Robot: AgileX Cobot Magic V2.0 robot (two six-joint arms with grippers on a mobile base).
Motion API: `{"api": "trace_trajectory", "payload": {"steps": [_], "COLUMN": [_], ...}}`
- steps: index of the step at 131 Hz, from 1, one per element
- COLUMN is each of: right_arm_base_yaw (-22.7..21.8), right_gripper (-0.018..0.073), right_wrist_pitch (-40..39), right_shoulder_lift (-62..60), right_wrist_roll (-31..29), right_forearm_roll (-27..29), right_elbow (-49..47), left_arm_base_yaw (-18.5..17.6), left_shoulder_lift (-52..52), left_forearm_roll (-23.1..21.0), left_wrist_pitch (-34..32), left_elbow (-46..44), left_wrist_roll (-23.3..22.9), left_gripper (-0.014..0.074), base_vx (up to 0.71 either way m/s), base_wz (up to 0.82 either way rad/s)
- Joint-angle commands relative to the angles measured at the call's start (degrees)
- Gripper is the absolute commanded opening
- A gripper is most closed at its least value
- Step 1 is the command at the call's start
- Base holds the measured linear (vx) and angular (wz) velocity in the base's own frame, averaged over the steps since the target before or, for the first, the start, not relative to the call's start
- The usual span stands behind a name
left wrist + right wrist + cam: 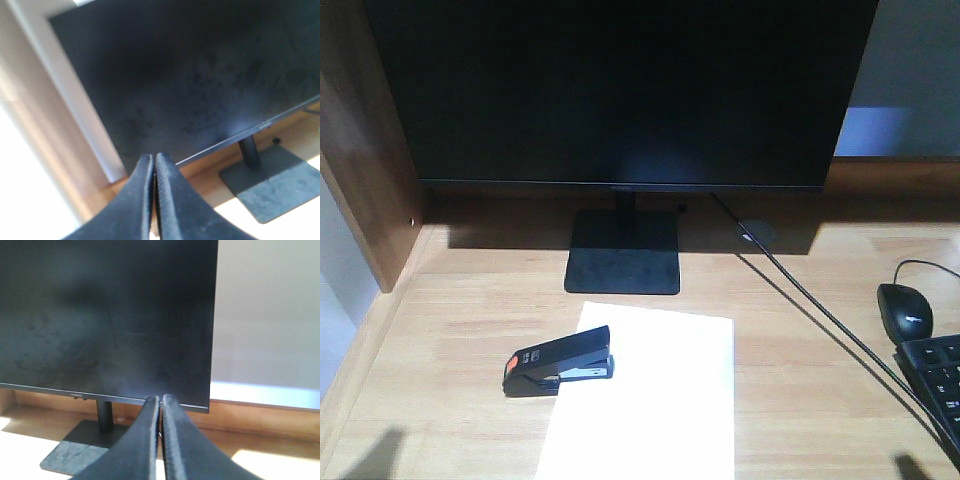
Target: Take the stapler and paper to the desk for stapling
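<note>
The white paper (pixel 655 400) lies flat on the light wood desk (pixel 460 330) in front of the monitor base. A small black stapler (pixel 560 361) with an orange end rests across the sheet's left edge, its orange end out on the wood. Neither gripper appears in the front view. The left wrist view has my left gripper (pixel 154 159) shut with nothing between its fingers, raised and facing the monitor. My right gripper (pixel 160 400) is likewise shut and empty, pointing at the monitor's lower right corner. Paper and stapler are out of sight in both wrist views.
A large black monitor (pixel 620 90) on a square black base (pixel 624 254) stands at the back. A cable (pixel 820 320) runs diagonally across the right side toward a black mouse (pixel 905 312) and keyboard corner (pixel 940 380). A brown side panel (pixel 365 150) walls the left.
</note>
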Motion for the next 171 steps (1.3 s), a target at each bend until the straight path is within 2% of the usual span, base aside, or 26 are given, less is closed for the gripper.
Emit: {"api": "trace_trajectory", "payload": {"steps": [1,36,49,164,171], "right_arm_base_yaw": [0.0,0.0,0.0,0.0,0.0], "right_gripper": [-0.0007,-0.0007,-0.0007,-0.0007,-0.0007], "right_wrist_pitch": [0.0,0.0,0.0,-0.1,-0.1], "right_shoulder_lift": [-2.9,-5.3,-5.3,-5.3,-5.3], "right_wrist_roll": [-0.4,-0.4,-0.4,-0.3,-0.3], "right_forearm_roll": [-0.5,-0.5,-0.5,-0.5,-0.5], "right_elbow": [1.4,4.9,4.9,4.9,4.9], "left_arm_base_yaw": [-0.2,-0.2,-0.2,-0.2,-0.2], "left_shoulder_lift": [-4.3,-14.9,-16.3,-16.6,-16.6], "left_forearm_roll": [-0.1,-0.1,-0.1,-0.1,-1.5], "left_wrist_pitch": [-0.4,6.5,7.0,7.6,7.6], "left_elbow": [0.7,4.6,4.6,4.6,4.6], "left_wrist_roll": [-0.7,-0.7,-0.7,-0.7,-1.5], "left_gripper": [-0.0006,-0.0006,-0.0006,-0.0006,-0.0006], "base_vx": [0.0,0.0,0.0,0.0,0.0], "base_wz": [0.0,0.0,0.0,0.0,0.0]}}
